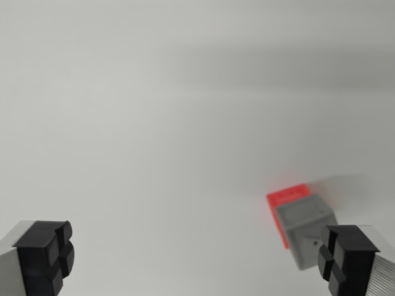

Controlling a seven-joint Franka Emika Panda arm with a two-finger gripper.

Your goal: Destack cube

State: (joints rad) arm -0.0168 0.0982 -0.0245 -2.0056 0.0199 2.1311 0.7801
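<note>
Black rubber-padded fingertips [46, 256] sit at the bottom corners of the frame, wide apart with nothing between them; the gripper [197, 259] is spread and empty. Behind them the pale grey matte tabletop [154, 123] fills almost the whole picture. At lower right, just beside the right-hand pad, the small grey cube [305, 225] appears to rest on a red cube [285, 197], both blurred and tilted in view. To lift well, I'd judge the arm should shift toward the frame's right until the grey cube sits midway between the pads, then descend only to the upper block. The wrist looks down at a slant over the table.
</note>
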